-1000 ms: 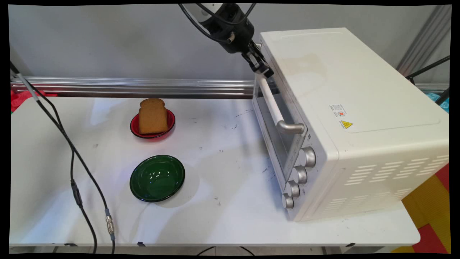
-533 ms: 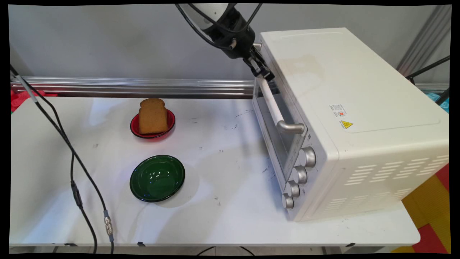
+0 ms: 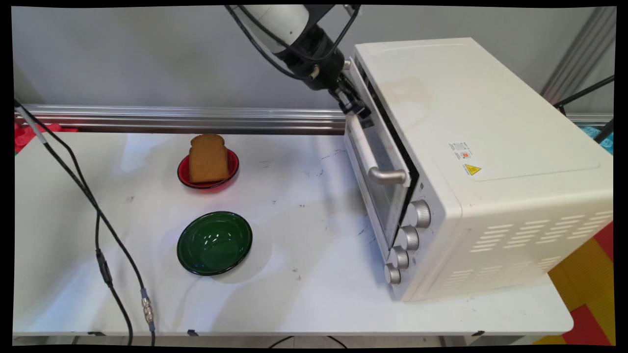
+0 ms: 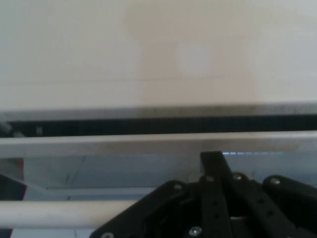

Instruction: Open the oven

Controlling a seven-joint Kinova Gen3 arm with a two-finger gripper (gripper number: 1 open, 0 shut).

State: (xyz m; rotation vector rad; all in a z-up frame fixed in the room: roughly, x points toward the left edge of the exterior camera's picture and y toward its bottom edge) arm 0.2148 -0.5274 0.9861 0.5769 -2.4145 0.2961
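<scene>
A cream toaster oven (image 3: 490, 147) stands on the right of the white table (image 3: 304, 299). Its glass door (image 3: 380, 181) is ajar at the top, with a dark gap along the upper edge. My gripper (image 3: 354, 105) is near the middle of the door's white bar handle (image 3: 365, 147) and is shut on it. In the hand view the handle (image 4: 59, 213) runs across the bottom behind the black linkage of the gripper (image 4: 218, 198). Above it lie the door's top edge (image 4: 148, 144), the dark gap and the oven's top (image 4: 148, 49).
A slice of brown bread (image 3: 208, 158) stands on a red plate (image 3: 182, 177) at the table's middle left. A green bowl (image 3: 214, 242) sits nearer the front. Black cables (image 3: 98, 215) hang over the left side. Four knobs (image 3: 407, 238) line the oven's front.
The gripper has moved a little left and down with the handle. The top of the oven door has swung out from the oven, and a dark gap has appeared.
</scene>
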